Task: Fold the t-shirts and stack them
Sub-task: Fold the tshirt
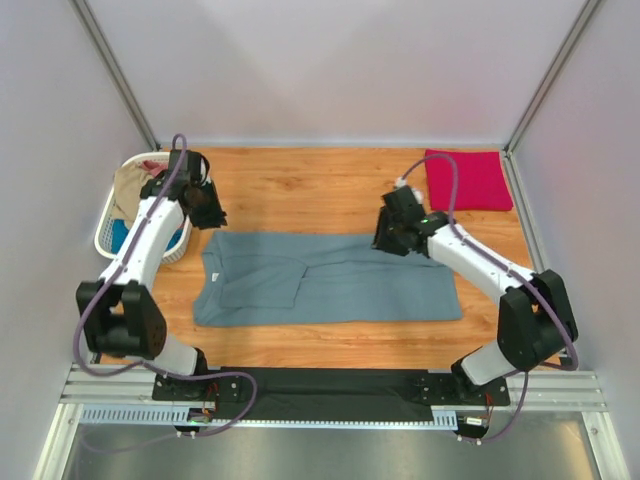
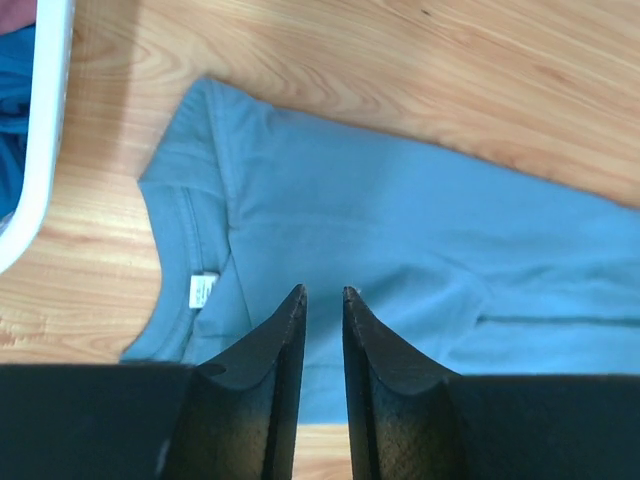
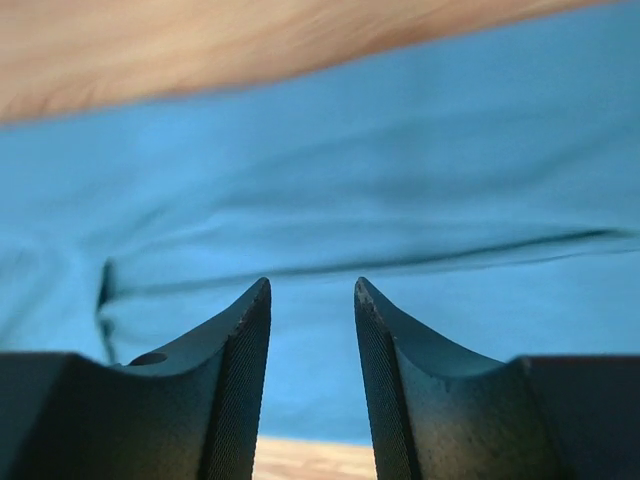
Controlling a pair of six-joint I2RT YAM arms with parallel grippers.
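— Two shirts spotted on the table?
— Yes. Found the slate grey-blue t-shirt spread mid-table, partly folded, collar to the left; found the crimson-pink t-shirt folded at the far right corner.
— And the grippers?
— Saw the left gripper above the collar end, narrowly parted, holding nothing. Saw the right gripper over the far edge, slightly parted, empty too.

You're looking at a slate grey-blue t-shirt with a white neck label and a crimson-pink t-shirt. Tan fabric and bright-blue fabric fill the white slatted laundry basket. The bench is orange-brown wood grain. The left gripper and right gripper have black jaws.
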